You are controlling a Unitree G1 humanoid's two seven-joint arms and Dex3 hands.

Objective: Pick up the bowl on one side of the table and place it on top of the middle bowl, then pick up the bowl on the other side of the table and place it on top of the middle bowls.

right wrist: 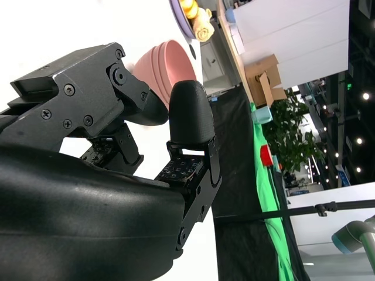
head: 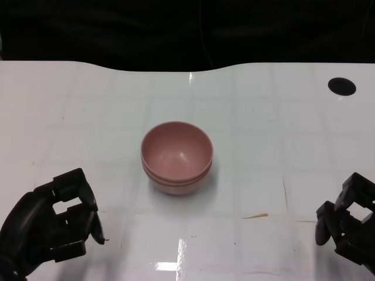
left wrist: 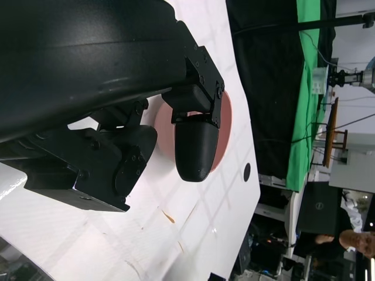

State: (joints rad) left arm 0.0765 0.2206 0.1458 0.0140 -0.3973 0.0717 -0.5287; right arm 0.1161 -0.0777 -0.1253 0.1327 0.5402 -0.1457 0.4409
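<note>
Now | pink bowls [head: 176, 155] stacked at middle of white desk [head: 281, 134] | left hand [head: 50, 228] released, near front-left edge | right hand [head: 348, 219] released, near front-right edge, both holding nothing

Left hand [left wrist: 117, 117] above white table [left wrist: 88, 234], fingers [left wrist: 196, 149] apart, holding nothing | pink bowl [left wrist: 225, 117] partly hidden beyond the fingers | green backdrop [left wrist: 307, 88] beyond the table's far edge

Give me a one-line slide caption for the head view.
Pink bowls stacked mid-table; left hand and right hand empty.
</note>
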